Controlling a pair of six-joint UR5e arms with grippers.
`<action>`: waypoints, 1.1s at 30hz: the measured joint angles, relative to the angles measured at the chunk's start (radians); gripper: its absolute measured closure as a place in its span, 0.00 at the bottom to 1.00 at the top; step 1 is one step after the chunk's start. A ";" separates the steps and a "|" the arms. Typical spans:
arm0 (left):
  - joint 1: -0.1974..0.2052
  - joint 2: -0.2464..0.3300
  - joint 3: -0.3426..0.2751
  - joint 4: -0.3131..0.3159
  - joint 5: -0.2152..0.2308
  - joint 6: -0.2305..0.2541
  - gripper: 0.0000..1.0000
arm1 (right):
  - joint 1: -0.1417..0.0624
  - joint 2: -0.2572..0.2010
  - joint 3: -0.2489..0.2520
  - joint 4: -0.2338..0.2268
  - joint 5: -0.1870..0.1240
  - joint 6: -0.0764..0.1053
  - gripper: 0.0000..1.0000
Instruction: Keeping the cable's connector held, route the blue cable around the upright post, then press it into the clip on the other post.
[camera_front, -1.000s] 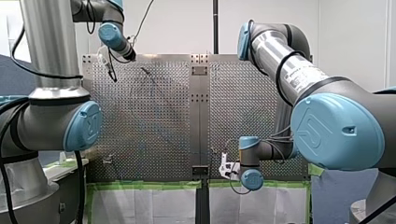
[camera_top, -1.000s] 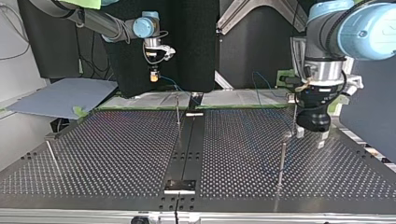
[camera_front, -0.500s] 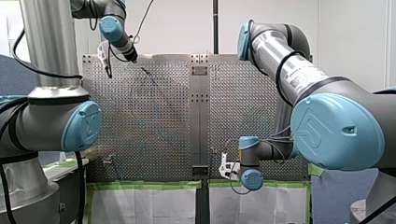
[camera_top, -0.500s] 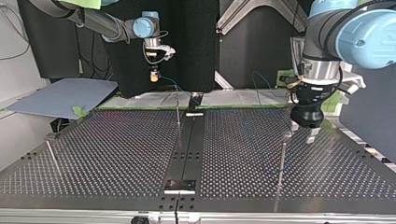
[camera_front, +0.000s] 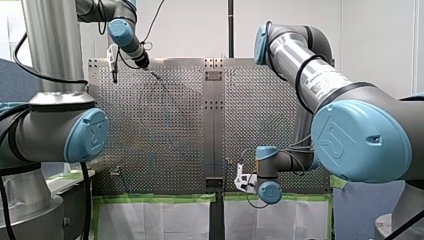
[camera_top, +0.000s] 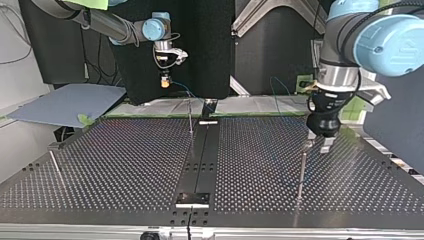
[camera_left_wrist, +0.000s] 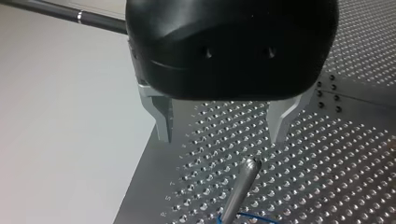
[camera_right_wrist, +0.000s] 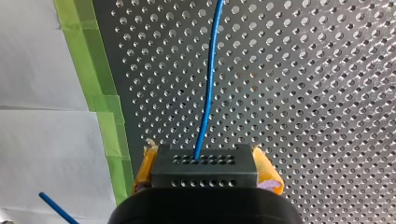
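My right gripper (camera_right_wrist: 208, 179) has its yellow pads (camera_right_wrist: 144, 165) shut on a dark grey connector block (camera_right_wrist: 204, 167), and the blue cable (camera_right_wrist: 208, 79) runs out of it over the perforated plate. In the top view that gripper (camera_top: 164, 82) hangs above the table's far edge. My left gripper (camera_left_wrist: 222, 126) is open, its metal fingers (camera_left_wrist: 161, 116) straddling the space just above the tip of an upright post (camera_left_wrist: 243, 179). A bit of blue cable (camera_left_wrist: 252, 217) lies at the post's foot. In the top view my left gripper (camera_top: 318, 145) hovers at the top of the post (camera_top: 301, 172).
A second thin post (camera_top: 190, 117) stands near the middle rail (camera_top: 200, 160), and a third post (camera_top: 55, 167) leans at the top view's left. Green tape (camera_right_wrist: 100, 102) and white sheets line the plate's edge below my right gripper. A grey board (camera_top: 65, 102) lies off the table.
My left gripper has shifted toward the top view's left, ending over the upright post. My right gripper has kept still with the connector.
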 joint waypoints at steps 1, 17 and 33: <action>0.000 -0.002 0.000 0.002 0.001 0.009 0.00 | 0.000 0.000 0.000 0.000 0.000 0.000 1.00; 0.000 -0.011 0.000 0.005 -0.001 0.027 0.00 | -0.005 0.000 0.000 0.000 0.000 0.000 1.00; 0.002 -0.013 0.000 0.005 -0.019 -0.028 0.00 | -0.009 0.000 -0.003 0.003 -0.002 0.008 1.00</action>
